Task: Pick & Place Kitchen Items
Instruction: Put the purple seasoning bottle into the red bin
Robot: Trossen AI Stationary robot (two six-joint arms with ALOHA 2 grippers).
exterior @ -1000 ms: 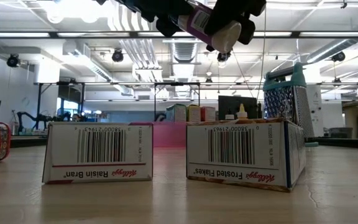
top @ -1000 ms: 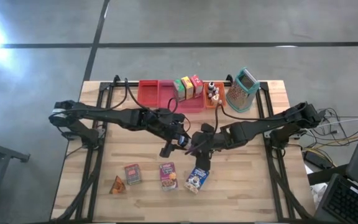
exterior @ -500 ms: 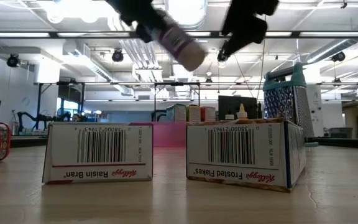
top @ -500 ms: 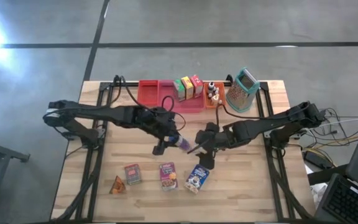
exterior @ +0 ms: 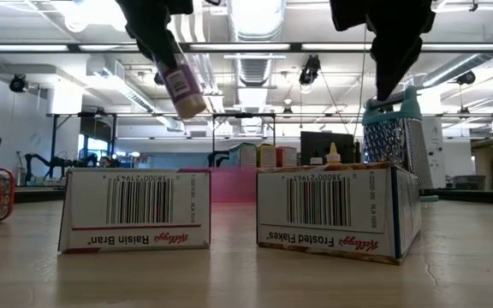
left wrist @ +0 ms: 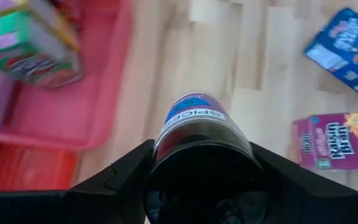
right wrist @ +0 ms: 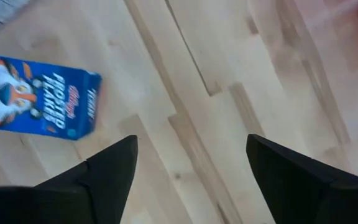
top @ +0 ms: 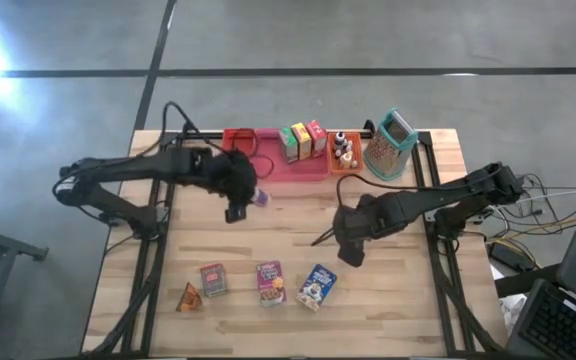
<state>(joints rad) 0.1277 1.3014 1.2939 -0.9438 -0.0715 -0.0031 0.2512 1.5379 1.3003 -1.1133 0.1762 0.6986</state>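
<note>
left gripper (top: 240, 200): jaws clamped on the spice jar (top: 257, 198), held in the air above the surface (top: 388, 300), toward the far edge, just in front of the pink tray (top: 290, 163)
spice jar: purple label, pale cap; low view (exterior: 182, 88) shows it tilted, cap end down, high above the boxes; left wrist view (left wrist: 197, 121) shows it sitting between the two dark fingers (left wrist: 114, 180)
right gripper (top: 348, 243): mid-surface, off the wood, jaws spread wide and holding nothing; right wrist view shows bare planks between the fingers (right wrist: 107, 171)
Frosted Flakes box (top: 317, 287): blue, lying flat near the front edge, just in front of the right gripper; also at (right wrist: 39, 96) and (exterior: 336, 210)
Raisin Bran box (top: 271, 283): purple, flat, beside the blue box on its left-edge side; (exterior: 135, 210), (left wrist: 334, 140)
red box (top: 213, 279): flat, next along toward the left edge
orange wedge (top: 188, 297): nearest the front-left corner, at the end of that row
red tray (top: 238, 148): far edge, beside the pink tray
carton row (top: 302, 140): green, yellow, red boxes standing in the pink tray
small bottles (top: 344, 150): grouped in the orange tray at the far edge
grater (top: 388, 146): standing toward the far-right corner; (exterior: 400, 141)
</note>
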